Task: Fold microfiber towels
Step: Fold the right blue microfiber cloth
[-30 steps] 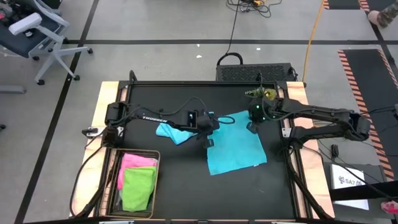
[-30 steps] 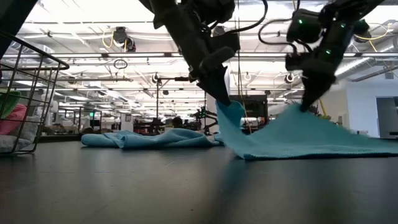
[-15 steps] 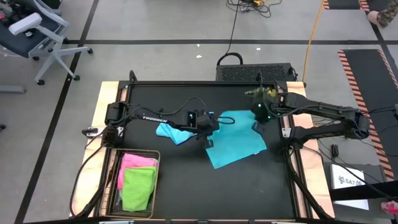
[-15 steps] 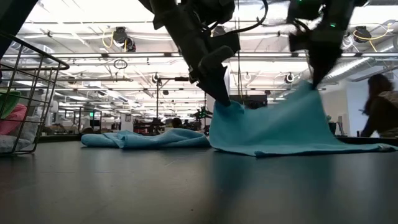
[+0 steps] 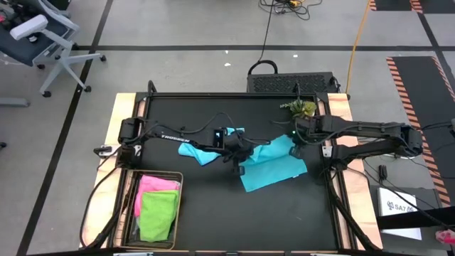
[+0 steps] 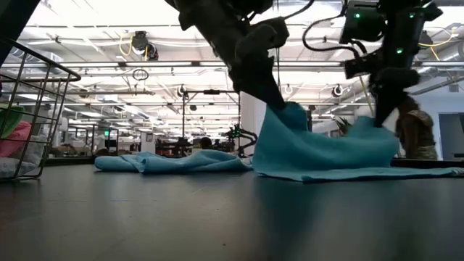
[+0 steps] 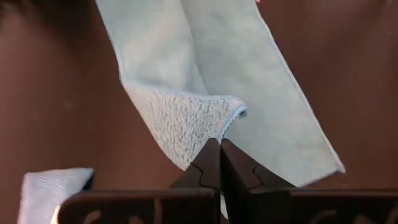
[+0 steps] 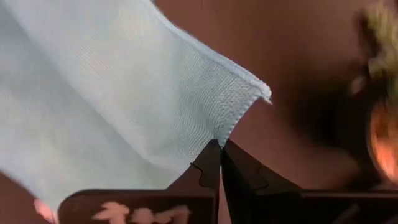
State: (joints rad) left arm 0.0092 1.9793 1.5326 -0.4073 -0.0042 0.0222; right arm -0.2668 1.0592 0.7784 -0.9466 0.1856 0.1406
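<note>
- High view: the teal towel [image 5: 274, 165] lies rumpled at table centre, both far corners lifted. The left gripper [image 5: 237, 151] and right gripper [image 5: 293, 137] each pinch one. A light blue towel [image 5: 197, 151] is bunched at nine o'clock (partly under the arm); the basket [image 5: 129, 205] holds pink and lime cloths.
- Low view: soft folds sag between the clamped corners.
- Wrist views: fingers closed on looped pile.

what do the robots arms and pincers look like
Both arms are dark, slim and jointed, with black cables looping along them. The left arm bears white lettering; the right arm shows a small green light near its wrist. Each pincer, left and right, has two dark tapered fingers.
</note>
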